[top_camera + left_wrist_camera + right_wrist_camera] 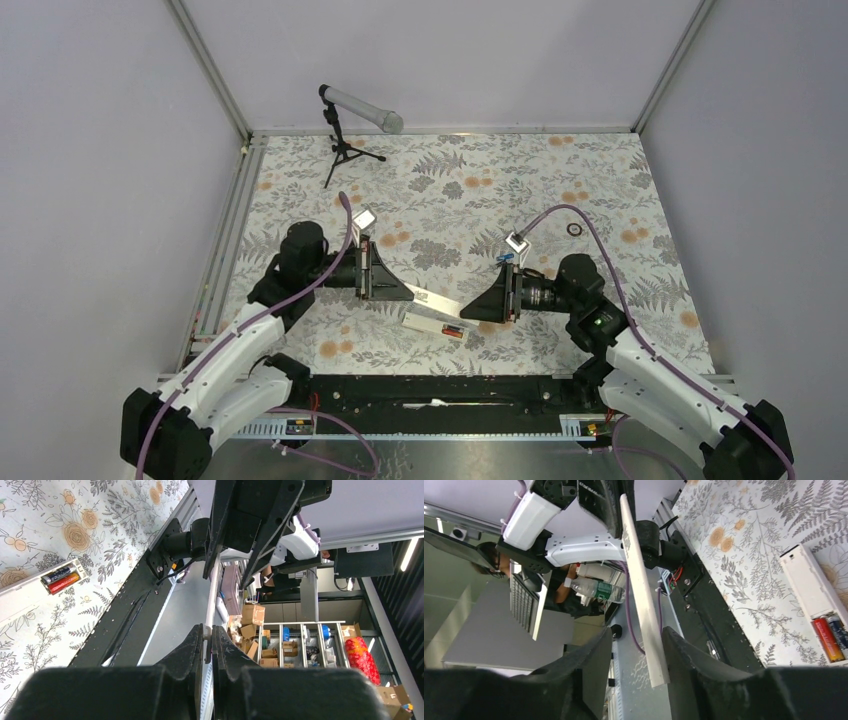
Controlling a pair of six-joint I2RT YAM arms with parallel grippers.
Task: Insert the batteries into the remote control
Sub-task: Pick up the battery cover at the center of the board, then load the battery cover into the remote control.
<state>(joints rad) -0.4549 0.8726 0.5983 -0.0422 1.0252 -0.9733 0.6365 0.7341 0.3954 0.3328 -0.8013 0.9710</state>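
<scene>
Batteries (830, 637): small cylinders with metallic ends, one red and one blue. Far shorter than the white slab-shaped plastic remote control (806, 580). Seated side by side in the open compartment at one end of it, touching along their length.

Count:
- batteries: two, one of each colour
- remote control: one
- long thin white plastic panel (641, 595): one
- grey microphone on a small black tripod (350, 125): one
- small black ring (575, 229): one

Long axes of both batteries parallel to each other and to the long axis of the remote control (432, 323). In the top view, running roughly from the left fingers' side across to the right fingers' side, slightly slanted, with the battery end nearer the right fingers. Polarity too small to tell.

Remote control lying flat on the floral-print cloth worktop (450, 190), between the two sets of fingers and a little to the base side of them, just beside the panel's span.

Left fingers (195, 647): clenched on one end of the panel, holding it clear of the worktop and reaching toward the right fingers.

Right fingers (596, 655): spread apart, one on each side of the panel's free end. Contact with the panel not clear.

Microphone well beyond the left fingers. Ring beyond the right fingers.
</scene>
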